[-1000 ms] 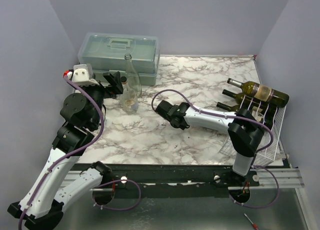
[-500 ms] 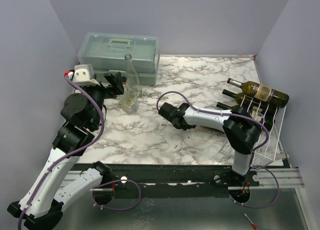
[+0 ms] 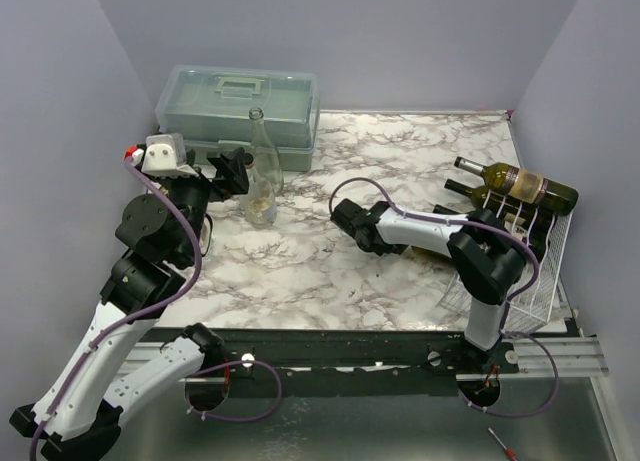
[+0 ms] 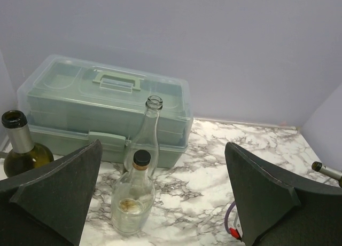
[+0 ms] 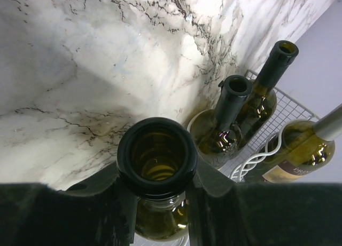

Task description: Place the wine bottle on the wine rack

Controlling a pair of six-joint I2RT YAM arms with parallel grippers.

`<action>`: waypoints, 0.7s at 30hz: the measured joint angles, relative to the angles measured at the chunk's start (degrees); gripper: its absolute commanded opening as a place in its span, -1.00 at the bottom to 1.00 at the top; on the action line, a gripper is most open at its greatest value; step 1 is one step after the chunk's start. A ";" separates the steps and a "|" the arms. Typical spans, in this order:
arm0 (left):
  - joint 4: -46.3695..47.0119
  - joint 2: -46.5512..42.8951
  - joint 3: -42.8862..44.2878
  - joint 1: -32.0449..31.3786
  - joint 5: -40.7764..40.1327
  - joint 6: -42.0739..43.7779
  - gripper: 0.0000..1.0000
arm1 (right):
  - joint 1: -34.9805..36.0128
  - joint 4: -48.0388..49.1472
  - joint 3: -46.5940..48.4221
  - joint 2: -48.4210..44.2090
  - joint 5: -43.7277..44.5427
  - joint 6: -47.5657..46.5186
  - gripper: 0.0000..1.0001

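Over on the right side of the table, the right hand is clamping the neck of one dark wine bottle. That bottle is lying low partly inside the wine rack, mouth pointing away from it. Three other dark bottles are resting at the rack. The left hand is hanging wide open, gripping nothing, near two clear bottles standing in front of one grey-green toolbox. One more green bottle is standing off to their left.
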 measured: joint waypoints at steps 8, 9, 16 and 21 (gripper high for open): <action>0.02 -1.07 -0.04 -1.62 0.00 -0.02 0.97 | -1.77 1.86 -3.93 -0.46 -1.18 -2.23 -0.99; 0.02 -1.07 -0.04 -1.70 -0.02 0.00 0.97 | -2.14 2.14 -4.72 -0.81 -1.36 -2.82 -0.99; 0.02 -1.20 -0.15 -2.38 -0.04 0.00 0.97 | -4.46 2.67 -6.75 -3.37 -4.13 -5.42 -0.99; 0.02 -1.51 -0.15 -2.89 -0.09 0.00 0.97 | -5.88 3.74 -9.86 -5.64 -5.27 -7.54 -0.99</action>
